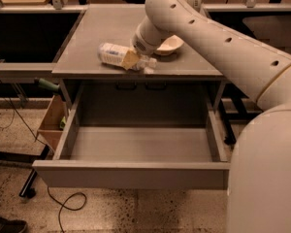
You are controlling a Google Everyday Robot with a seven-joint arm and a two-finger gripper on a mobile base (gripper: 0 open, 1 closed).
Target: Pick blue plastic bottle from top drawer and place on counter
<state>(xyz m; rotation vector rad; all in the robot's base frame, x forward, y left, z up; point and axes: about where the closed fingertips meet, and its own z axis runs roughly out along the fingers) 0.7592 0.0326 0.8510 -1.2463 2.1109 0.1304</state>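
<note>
The blue plastic bottle [111, 54] lies on its side on the grey counter [102, 23], close to the front edge, its label end pointing left. My gripper [135, 61] reaches down from the right and is shut on the bottle's right part, with one tan finger pad [130, 59] across it. The arm comes in from the lower right and passes over the counter. The top drawer [131, 174] stands pulled fully out below the counter, and its floor is bare.
A white round bowl [170, 44] sits on the counter just right of the gripper, partly behind the arm. A cardboard box [51, 123] and a green-handled object [47, 85] are left of the drawer. A cable [68, 203] lies on the floor.
</note>
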